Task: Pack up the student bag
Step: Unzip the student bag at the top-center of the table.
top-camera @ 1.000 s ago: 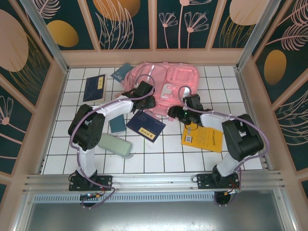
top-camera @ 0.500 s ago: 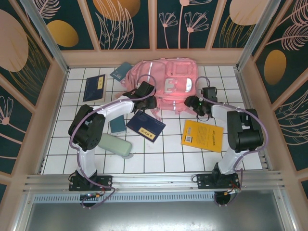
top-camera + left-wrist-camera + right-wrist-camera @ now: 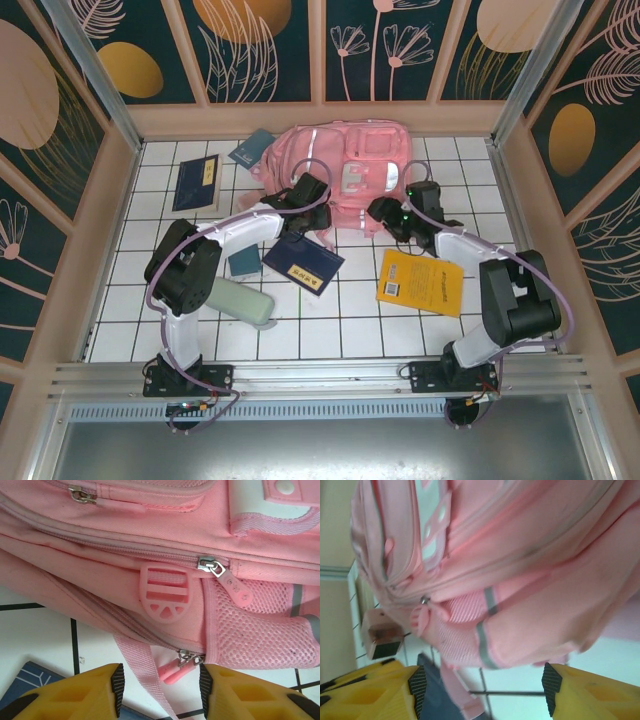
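Observation:
The student bag (image 3: 345, 170) is a big pink backpack lying at the back of the tiled table. My left gripper (image 3: 318, 218) is at its lower left edge. In the left wrist view the left gripper (image 3: 160, 690) is open, with two pink zipper pulls (image 3: 172, 672) and a pink strap (image 3: 142, 665) lying between the jaws, ungripped. My right gripper (image 3: 384, 212) is at the bag's lower right edge. The right wrist view has the right gripper (image 3: 483, 692) open wide, and the bag's mesh side pocket (image 3: 455, 630) hangs just beyond its fingertips.
A dark blue book (image 3: 303, 263) lies just below the left gripper, a yellow book (image 3: 420, 282) below the right one. A small teal book (image 3: 243, 260) and a pale green case (image 3: 240, 300) lie front left. Two more books (image 3: 197, 182) (image 3: 253, 148) lie back left. Walls enclose the table.
The bag has shifted. My right gripper rose from beside the yellow book to the bag's lower right edge. Both grippers' jaws have narrowed a little.

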Controlling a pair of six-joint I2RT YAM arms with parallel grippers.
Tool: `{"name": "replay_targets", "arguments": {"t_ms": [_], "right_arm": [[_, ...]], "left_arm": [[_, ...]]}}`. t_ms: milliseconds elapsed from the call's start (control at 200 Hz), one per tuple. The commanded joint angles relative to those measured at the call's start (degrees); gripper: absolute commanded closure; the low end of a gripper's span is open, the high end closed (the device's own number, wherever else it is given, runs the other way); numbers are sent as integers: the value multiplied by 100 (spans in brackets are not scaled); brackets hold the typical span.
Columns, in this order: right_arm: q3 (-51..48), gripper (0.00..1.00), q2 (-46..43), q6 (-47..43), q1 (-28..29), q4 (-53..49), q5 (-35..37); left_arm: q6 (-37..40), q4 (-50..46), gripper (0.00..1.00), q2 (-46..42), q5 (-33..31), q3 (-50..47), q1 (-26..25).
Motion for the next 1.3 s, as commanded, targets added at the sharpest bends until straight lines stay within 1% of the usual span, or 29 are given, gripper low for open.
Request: {"name": "replay_targets", "arguments": {"t_ms": [0, 95, 220, 280, 385, 505, 545, 620, 690, 740, 811, 831, 921, 1041, 1151, 1291], "right_arm": [[-193, 36, 221, 1208, 298, 849, -322], [-289, 38, 458, 1811, 506, 1380, -355], [-369, 38, 822, 2456, 600, 1980, -298], [-371, 38, 966, 2614, 607, 2195, -190], [-234, 38, 1202, 2701, 608, 2238, 111], [-142, 40, 1577, 2952, 604, 2471, 216], [-104, 43, 1687, 2988, 606, 2542, 230], [6, 54, 1792, 2850, 579, 2465, 305], [70, 72, 1730, 2670, 516, 2354, 300], [141, 81, 1623, 2530, 475, 2228, 254], [277, 97, 1431, 2340, 427, 1943, 252], [311, 100, 1382, 2291, 416, 1864, 247], [528, 100, 1167, 2059, 367, 1413, 243], [696, 100, 1000, 1840, 291, 1148, 120], [729, 100, 985, 1862, 226, 1123, -35], [719, 100, 1042, 1898, 212, 1151, -91]], "left_arm": [[132, 190, 54, -304, -193, -230, -11], [150, 241, 56, -409, -305, -379, -15], [181, 286, 56, -569, -341, -538, -10], [209, 347, 57, -665, -334, -619, -15], [256, 450, 57, -780, -301, -741, -19], [319, 542, 57, -847, -227, -808, -29], [372, 568, 57, -857, -203, -825, -49], [525, 614, 59, -856, -183, -827, -93], [700, 653, 64, -814, -166, -827, -137], [809, 686, 66, -789, -154, -841, -164], [933, 801, 70, -752, -59, -865, -189], [970, 835, 72, -737, -27, -863, -193], [1092, 1018, 73, -646, 39, -872, -241], [1168, 1273, 73, -485, 164, -854, -300], [1188, 1483, 73, -314, 262, -839, -334], [1179, 1652, 75, -77, 166, -821, -340]]}}
